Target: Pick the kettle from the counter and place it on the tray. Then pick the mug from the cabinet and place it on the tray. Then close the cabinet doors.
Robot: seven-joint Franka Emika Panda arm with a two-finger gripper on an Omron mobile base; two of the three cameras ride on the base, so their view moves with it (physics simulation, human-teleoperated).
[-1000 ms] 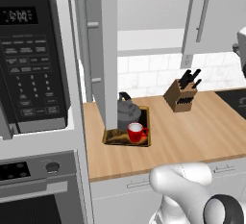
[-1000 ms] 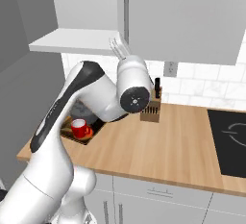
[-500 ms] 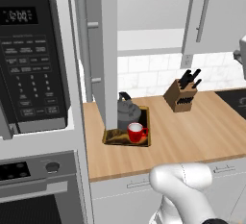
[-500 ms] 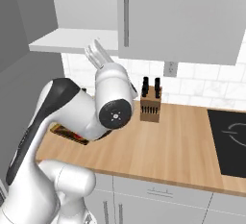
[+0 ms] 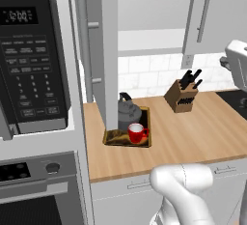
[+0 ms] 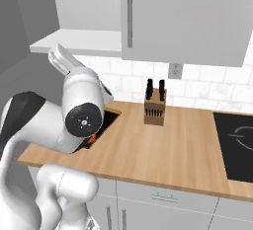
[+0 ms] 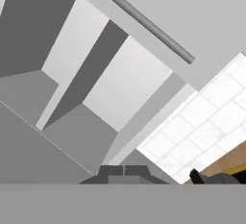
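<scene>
The dark grey kettle (image 5: 127, 117) and the red mug (image 5: 137, 133) both stand on the brown patterned tray (image 5: 114, 138) on the wooden counter (image 5: 193, 132). The cabinet's left door (image 5: 102, 50) hangs open, edge-on in front of the tray. The right door (image 5: 214, 16) is closed. The pale shelf (image 5: 149, 40) inside is bare. My gripper (image 6: 60, 56) is raised off the counter and points up and left toward the open cabinet. In the hand view its tips (image 7: 123, 171) are shut with nothing between them, facing the cabinet's inside and a door's bar handle (image 7: 149, 23).
A wooden knife block (image 5: 183, 96) stands by the tiled wall. A black cooktop (image 6: 237, 145) lies at the counter's right end. The microwave (image 5: 29, 60) and oven column rise to the left of the tray. My arm's white wrist (image 6: 81, 118) covers most of the tray (image 6: 112, 112) in the right base view.
My arm has swung left across the right base view, carrying the shut gripper up toward the open cabinet. Kettle, mug and tray have not moved.
</scene>
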